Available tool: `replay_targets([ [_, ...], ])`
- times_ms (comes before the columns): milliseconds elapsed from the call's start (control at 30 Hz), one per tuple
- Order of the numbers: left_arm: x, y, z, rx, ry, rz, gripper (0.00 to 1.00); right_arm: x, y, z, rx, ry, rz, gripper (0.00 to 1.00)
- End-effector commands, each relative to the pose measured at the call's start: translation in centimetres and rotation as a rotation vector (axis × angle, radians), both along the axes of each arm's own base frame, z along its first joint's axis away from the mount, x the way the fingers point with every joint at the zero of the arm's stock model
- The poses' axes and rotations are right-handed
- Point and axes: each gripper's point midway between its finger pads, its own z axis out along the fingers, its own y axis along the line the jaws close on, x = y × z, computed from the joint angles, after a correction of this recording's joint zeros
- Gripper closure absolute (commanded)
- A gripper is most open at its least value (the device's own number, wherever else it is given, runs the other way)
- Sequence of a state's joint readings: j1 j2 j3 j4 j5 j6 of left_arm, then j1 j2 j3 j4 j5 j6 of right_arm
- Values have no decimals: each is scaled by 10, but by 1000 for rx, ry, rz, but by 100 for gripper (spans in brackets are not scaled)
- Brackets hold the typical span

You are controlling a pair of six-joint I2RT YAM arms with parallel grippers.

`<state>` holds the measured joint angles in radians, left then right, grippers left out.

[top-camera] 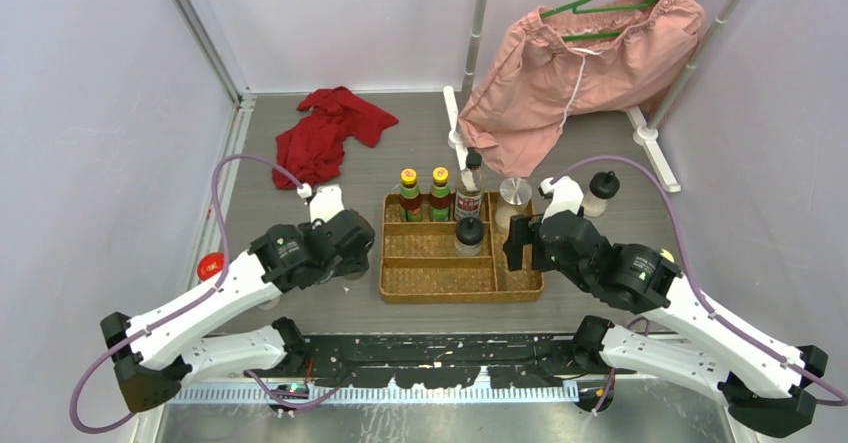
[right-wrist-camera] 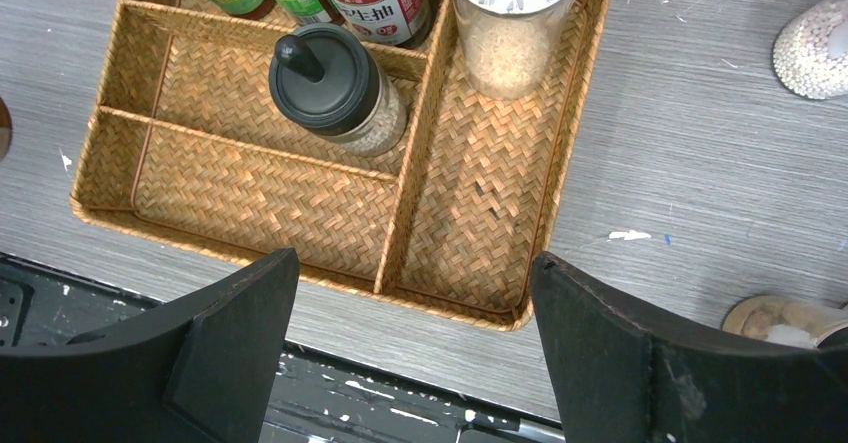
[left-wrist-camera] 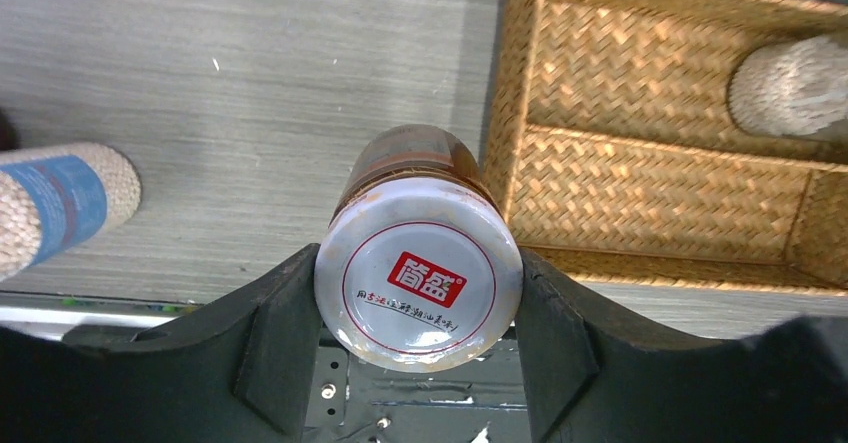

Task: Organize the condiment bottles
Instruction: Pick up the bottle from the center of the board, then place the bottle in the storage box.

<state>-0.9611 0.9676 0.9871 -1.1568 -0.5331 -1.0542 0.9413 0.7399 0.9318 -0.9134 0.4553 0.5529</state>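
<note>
Jar (left-wrist-camera: 420, 293), white-lidded, is clamped in our left gripper (left-wrist-camera: 418, 268) just left of the tray (left-wrist-camera: 640, 183); we should carry it clear over the rim, then lower it upright into a free compartment. Right gripper (right-wrist-camera: 415, 263) gapes wide, empty

Room to reach in the wicker tray (right-wrist-camera: 260, 198): its near long compartment and the near half of its right-hand compartment lie bare. A black-lidded shaker (right-wrist-camera: 325, 83) blocks the middle row's right end, a silver-lidded shaker (right-wrist-camera: 515, 3) the right compartment's far end, and a row of three bottles (top-camera: 440, 195) fills the back. Just beside the tray's left wall stands a white-lidded jar (left-wrist-camera: 420, 298), clamped in the left gripper (left-wrist-camera: 418, 263).
</note>
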Motion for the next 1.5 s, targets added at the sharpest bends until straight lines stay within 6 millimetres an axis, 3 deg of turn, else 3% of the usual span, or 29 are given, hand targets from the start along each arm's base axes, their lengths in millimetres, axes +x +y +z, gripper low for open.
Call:
replay_targets([
  [0,18,-6,37,40,-92,-58,64,5,2,6,21,-23,-20,9],
  [467,46,-79,72,40,-83,-343,64,9,-4,11,-20,-35,-44,9],
  [967,71,-165,68,-17,-70,-606,62,14,-9,19,-66,-48,-61,9],
  [1200,84,-184,54,-56,-64,-634,62,15,-11,19,-79,-53,-71,9],
  [1467,100,-181,36,-58,-71,-594,62,16,-9,13,-88,-45,-68,9],
])
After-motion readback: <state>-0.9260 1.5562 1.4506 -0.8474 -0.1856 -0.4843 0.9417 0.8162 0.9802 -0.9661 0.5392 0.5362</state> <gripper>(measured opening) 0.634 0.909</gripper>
